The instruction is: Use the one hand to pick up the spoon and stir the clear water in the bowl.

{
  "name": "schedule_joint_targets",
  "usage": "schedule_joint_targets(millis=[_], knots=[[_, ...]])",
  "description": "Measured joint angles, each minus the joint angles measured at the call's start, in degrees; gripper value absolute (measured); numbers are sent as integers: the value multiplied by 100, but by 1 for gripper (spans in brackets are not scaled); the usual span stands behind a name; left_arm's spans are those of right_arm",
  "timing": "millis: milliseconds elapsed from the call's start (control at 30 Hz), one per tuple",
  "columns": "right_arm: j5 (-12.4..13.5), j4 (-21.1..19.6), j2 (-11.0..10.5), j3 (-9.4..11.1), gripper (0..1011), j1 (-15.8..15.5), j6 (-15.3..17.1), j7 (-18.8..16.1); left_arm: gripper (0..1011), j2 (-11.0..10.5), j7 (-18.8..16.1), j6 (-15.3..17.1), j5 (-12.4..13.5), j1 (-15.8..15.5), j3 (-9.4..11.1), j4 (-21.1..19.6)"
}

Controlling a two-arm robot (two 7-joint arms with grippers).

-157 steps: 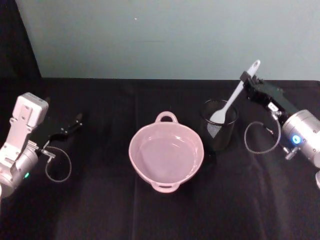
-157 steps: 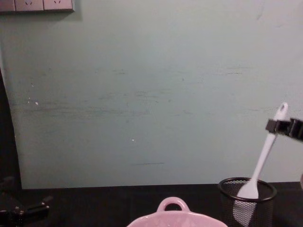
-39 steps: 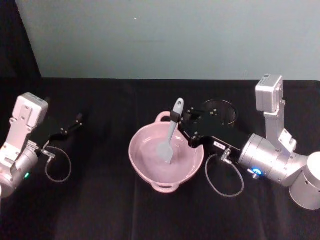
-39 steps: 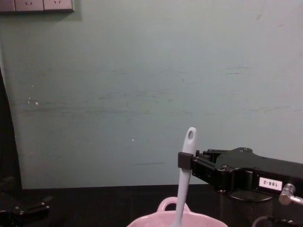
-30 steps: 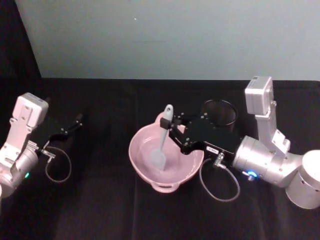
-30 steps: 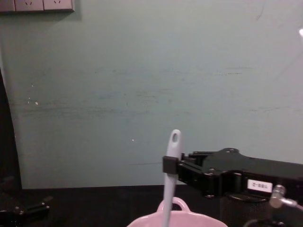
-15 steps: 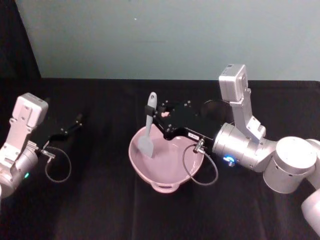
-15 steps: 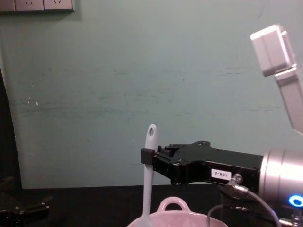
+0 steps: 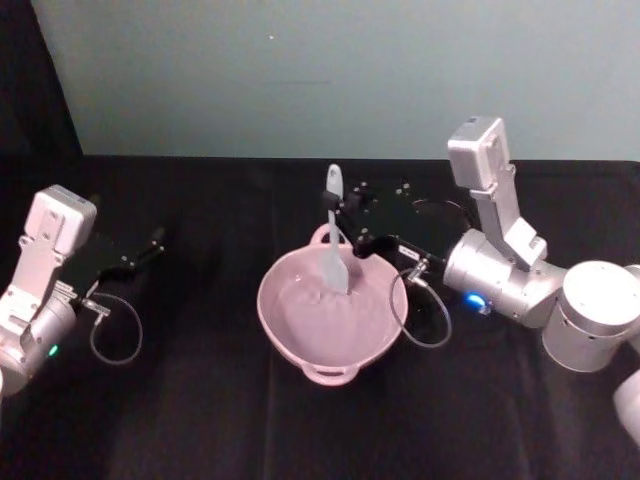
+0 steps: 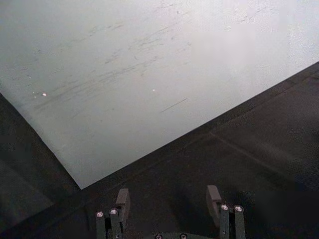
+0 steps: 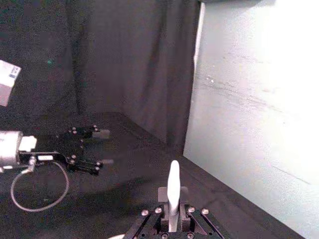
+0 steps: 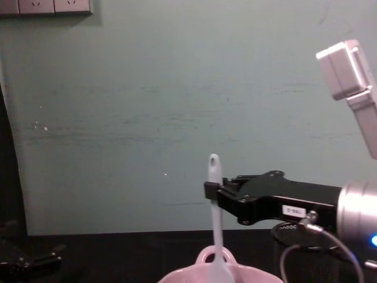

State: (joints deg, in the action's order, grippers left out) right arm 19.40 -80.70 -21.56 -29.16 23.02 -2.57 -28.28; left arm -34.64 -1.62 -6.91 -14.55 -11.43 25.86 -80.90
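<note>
Head view: my right gripper is clamped on the spoon, whose blade has swung from the left side of the bowl to its far middle. My left gripper stays parked well left of the bowl. Chest view: the spoon stands upright over the bowl. Left wrist view: the left jaws stand apart, empty. Right wrist view: the handle is pinched.

Nothing could be read for certain. In the chest view a small white label was stuck on the side of the black body of the right gripper; it carried a short row of dark characters, too small and faint to tell letters from digits.
</note>
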Motion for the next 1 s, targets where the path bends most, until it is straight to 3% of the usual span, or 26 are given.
schedule_joint_targets(millis=[267,567,800,1000], knots=[[20,-432,-267,194,125,-337,98,-28,1011,0,0,0,0,0,0,0],[272,-1118,-512,285,125,-872,210,-159,1011,0,0,0,0,0,0,0],[375,-1250,-415,163,125,-928,238,-210,1011,0,0,0,0,0,0,0],[323,-1032,-160,6,125,-743,257,-135,1011,0,0,0,0,0,0,0]])
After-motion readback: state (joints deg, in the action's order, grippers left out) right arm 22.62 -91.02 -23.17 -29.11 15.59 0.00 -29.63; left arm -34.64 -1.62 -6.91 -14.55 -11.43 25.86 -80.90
